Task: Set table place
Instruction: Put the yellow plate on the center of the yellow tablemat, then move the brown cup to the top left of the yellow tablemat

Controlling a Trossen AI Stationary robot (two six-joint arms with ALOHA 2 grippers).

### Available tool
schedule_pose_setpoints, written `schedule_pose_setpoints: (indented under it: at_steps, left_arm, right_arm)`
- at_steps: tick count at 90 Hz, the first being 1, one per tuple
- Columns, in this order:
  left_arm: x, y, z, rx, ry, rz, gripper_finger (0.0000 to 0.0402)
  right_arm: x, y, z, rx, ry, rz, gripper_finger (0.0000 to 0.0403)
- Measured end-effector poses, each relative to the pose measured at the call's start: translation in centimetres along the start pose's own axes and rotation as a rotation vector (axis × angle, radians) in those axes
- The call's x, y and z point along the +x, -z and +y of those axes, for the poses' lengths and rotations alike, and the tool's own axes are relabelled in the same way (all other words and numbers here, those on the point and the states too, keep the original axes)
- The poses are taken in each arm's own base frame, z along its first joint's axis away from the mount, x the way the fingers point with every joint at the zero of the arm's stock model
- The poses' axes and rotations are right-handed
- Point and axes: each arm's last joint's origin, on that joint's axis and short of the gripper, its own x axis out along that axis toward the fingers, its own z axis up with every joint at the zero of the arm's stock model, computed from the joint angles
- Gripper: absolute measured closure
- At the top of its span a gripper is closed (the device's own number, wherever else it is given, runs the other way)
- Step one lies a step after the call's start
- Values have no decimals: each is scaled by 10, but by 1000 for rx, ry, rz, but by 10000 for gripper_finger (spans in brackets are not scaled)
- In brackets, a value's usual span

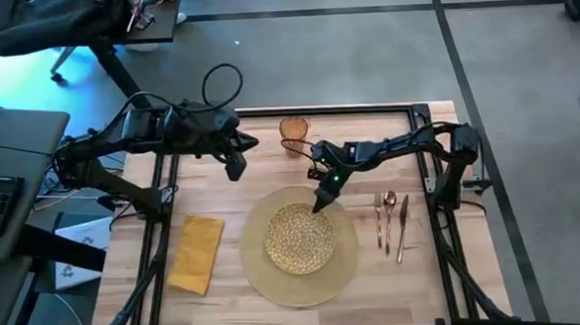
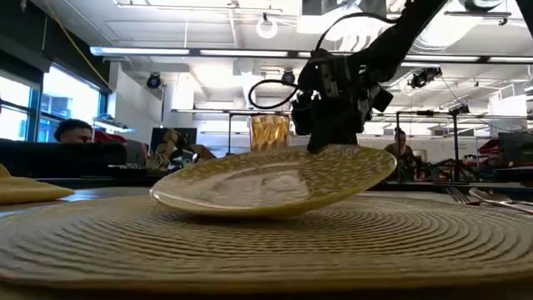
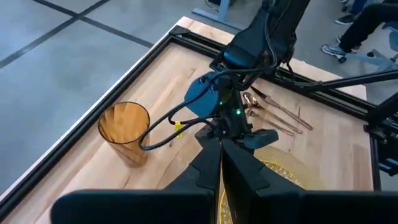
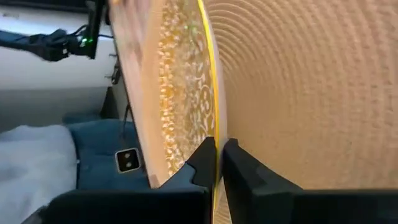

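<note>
Right hand [image 1: 319,205] clamped on gold plate [image 1: 300,237] rim at 1 o'clock, plate tilted on woven placemat [image 1: 347,269] at counter [image 1: 247,294] centre, left hand [image 1: 237,171] narrow, hovering at 11 o'clock

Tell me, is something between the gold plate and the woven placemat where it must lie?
Nothing visible. The right claw pinches the gold plate at its rim; the plate, tilted, already touches the placemat on one side.

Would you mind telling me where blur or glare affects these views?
Low view: placemat foreground soft, ceiling lights glaring. Right wrist view: plate blurred, held in the right gripper. High view: blue light at left edge. Left wrist view: mostly sharp.
</note>
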Motion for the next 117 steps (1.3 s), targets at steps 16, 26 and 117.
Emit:
schedule_pose_setpoints:
  at_steps: [16, 26, 117]
  left_arm:
    - [0, 0, 0, 0, 1, 1, 402]
    - [0, 0, 0, 0, 0, 2, 402]
    - [17, 0, 5, -45, -54, 25, 402]
  right_arm:
    - [12, 0, -3, 16, 25, -13, 402]
    - [18, 2, -2, 8, 59, -26, 402]
    - [-6, 31, 29, -37, 339, -40, 231]
